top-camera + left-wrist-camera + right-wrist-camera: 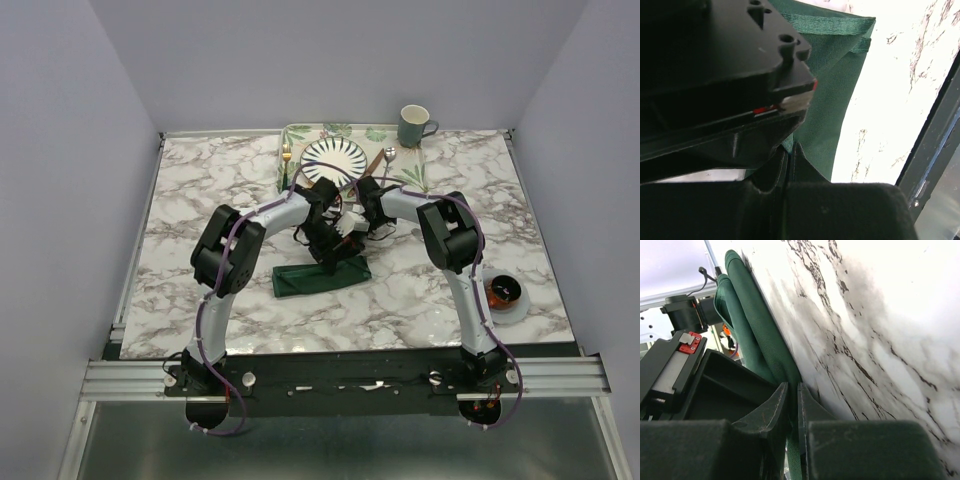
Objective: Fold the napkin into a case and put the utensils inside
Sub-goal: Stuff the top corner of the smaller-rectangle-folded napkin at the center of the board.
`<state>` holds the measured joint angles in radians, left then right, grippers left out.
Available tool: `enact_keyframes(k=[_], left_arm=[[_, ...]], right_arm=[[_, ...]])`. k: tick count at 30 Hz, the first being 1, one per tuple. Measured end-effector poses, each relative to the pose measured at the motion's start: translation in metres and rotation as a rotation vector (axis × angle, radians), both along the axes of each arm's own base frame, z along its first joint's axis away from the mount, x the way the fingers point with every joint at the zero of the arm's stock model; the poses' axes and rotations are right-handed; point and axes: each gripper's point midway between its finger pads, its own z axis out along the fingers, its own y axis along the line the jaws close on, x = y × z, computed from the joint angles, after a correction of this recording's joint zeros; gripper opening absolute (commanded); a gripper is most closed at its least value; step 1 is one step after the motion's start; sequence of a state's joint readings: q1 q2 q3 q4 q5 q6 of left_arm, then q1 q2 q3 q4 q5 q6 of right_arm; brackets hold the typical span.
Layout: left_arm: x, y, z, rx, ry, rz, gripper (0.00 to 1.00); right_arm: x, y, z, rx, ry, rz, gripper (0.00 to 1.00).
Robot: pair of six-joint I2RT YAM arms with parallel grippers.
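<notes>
Left gripper (786,165) is clamped tight on a hem of the folded dark green cloth napkin (315,277), which lies as a narrow strip mid-worktop, nearer the near edge of the white marble worktop (200,200). Right gripper (793,400) pinches the same cloth, a fold caught between its fingers. On the leaf-patterned tray (300,132) at the far edge: slim gold fork (286,158), striped plate (335,160), copper-brown knife (374,163), silver spoon (389,158).

Dark green napkin (320,277); grey-veined white marble table (200,200).
</notes>
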<state>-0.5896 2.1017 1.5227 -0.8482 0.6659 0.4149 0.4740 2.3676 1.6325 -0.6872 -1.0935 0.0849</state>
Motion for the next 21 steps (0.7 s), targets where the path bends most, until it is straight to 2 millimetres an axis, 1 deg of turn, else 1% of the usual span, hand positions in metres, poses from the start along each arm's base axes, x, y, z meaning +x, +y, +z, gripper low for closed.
enact_keyframes(k=[7,18,21], left_arm=[[-0.0046,-0.0057,0.0008,0.023,-0.03,-0.041,0.01],[-0.0022,-0.0035,-0.0009,0.04,-0.053,-0.052,0.02],[-0.0021,-0.0033,-0.0013,0.043,-0.055,-0.054,0.03]], right_arm=[[-0.0033,-0.0007,-0.0001,-0.005,0.008,0.007,0.2],[-0.0044,-0.0023,-0.0016,-0.002,0.004,0.012,0.2],[-0.0046,-0.0022,-0.0014,0.0,0.005,0.012,0.25]])
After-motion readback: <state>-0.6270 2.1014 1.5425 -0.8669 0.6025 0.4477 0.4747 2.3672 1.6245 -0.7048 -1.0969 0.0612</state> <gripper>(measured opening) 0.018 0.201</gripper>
